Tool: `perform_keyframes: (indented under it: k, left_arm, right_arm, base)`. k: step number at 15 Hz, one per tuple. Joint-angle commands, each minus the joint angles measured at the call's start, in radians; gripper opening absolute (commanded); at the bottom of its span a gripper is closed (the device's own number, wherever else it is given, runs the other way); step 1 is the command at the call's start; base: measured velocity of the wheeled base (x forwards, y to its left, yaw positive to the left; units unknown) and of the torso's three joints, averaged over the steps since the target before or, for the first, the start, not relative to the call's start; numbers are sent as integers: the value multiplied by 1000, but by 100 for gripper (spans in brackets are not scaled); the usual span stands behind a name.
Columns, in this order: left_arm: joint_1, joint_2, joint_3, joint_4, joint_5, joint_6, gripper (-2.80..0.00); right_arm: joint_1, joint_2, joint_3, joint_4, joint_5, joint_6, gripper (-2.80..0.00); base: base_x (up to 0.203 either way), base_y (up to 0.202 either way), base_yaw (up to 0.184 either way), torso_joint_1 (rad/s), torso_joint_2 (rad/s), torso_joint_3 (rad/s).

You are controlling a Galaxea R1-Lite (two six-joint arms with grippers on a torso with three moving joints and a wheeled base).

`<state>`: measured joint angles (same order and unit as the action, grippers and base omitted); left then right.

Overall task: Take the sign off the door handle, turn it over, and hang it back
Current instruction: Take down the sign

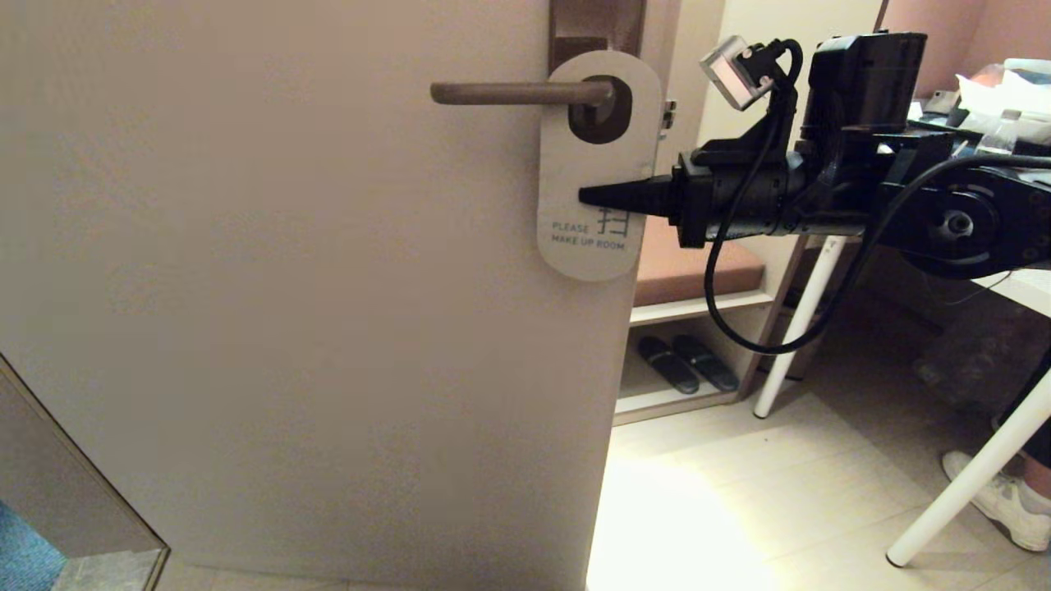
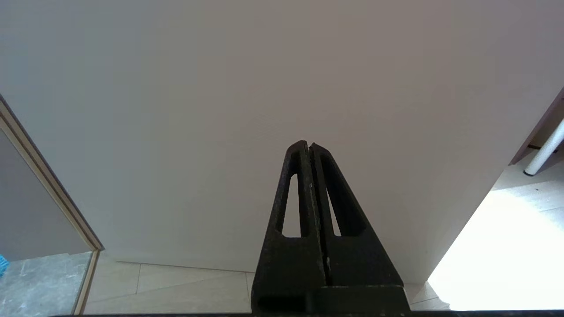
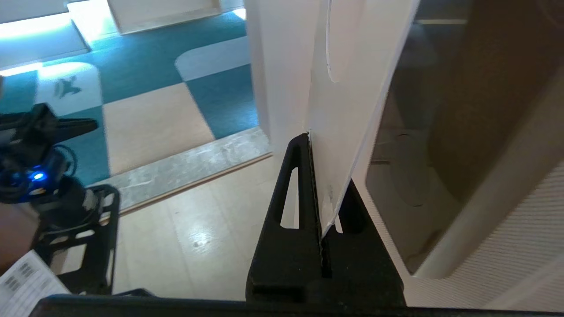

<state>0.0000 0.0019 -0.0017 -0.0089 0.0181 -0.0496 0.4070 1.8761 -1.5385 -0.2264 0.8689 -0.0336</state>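
Clamped on the sign (image 1: 598,164), our right claw (image 1: 585,196) reaches in level from the right, its black fingers (image 3: 286,198) pressed together with the card's thin edge caught between them, as the right wrist view shows. We see the grip sitting at the sign's right edge, just above the printed words "PLEASE MAKE UP ROOM". The sign shows its pale grey face to us and hangs upright by its big hole on the door handle (image 1: 517,93), a slim brown lever that sticks out to the left from its dark plate on the pale door (image 1: 287,287). Our left claw (image 2: 309,147) is parked low in front of the same door, fingers fully together and holding nothing, touching nothing. Beyond the door's edge we see white table legs (image 1: 800,320) and a pair of dark slippers (image 1: 688,363) on a low shelf.
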Motion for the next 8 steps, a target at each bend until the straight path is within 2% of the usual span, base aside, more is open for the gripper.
perform_keyframes:
  k: [1, 6, 8]
  left_arm:
    - [0, 0, 0, 0, 0, -1, -280]
    - [0, 0, 0, 0, 0, -1, -280]
    - [0, 0, 0, 0, 0, -1, -280]
  right_arm:
    - [6, -14, 3, -2, -5, 0, -280]
    - [35, -63, 67, -2, -79, -2, -280]
    - [44, -78, 84, -2, -133, -1, -280]
  base:
    - [0, 0, 0, 0, 0, 0]
    - [0, 0, 0, 0, 0, 0]
    - [0, 0, 0, 0, 0, 0]
